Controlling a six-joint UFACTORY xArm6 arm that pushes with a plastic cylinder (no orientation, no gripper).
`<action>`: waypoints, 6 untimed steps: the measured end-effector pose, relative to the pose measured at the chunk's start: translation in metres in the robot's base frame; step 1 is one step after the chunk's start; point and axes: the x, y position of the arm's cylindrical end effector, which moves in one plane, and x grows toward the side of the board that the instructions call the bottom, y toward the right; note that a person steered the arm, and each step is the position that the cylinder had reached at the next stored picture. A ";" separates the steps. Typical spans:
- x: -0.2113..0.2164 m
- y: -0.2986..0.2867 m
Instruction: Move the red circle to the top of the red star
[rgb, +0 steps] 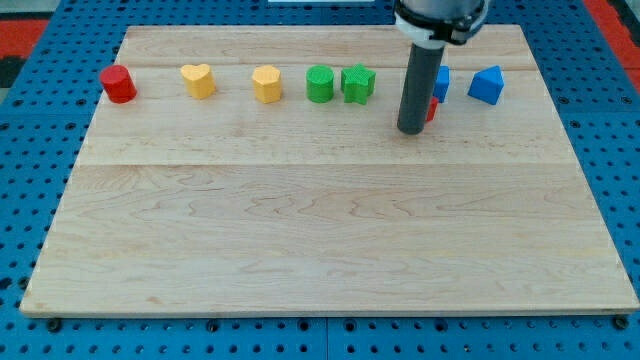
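Observation:
The red circle (118, 84) sits at the board's top left corner. The red star (432, 108) is mostly hidden behind my rod; only a red sliver shows at the rod's right side. My tip (410, 130) rests on the board right beside the star's lower left, far to the right of the red circle.
Along the top row stand a yellow heart (199, 80), a yellow hexagon (267, 84), a green circle (320, 84), a green star (358, 83), a blue block (442, 80) partly behind the rod, and a blue triangular block (486, 85). The wooden board (320, 230) lies on blue pegboard.

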 end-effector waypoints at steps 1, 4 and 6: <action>-0.004 0.030; 0.044 -0.236; -0.027 -0.368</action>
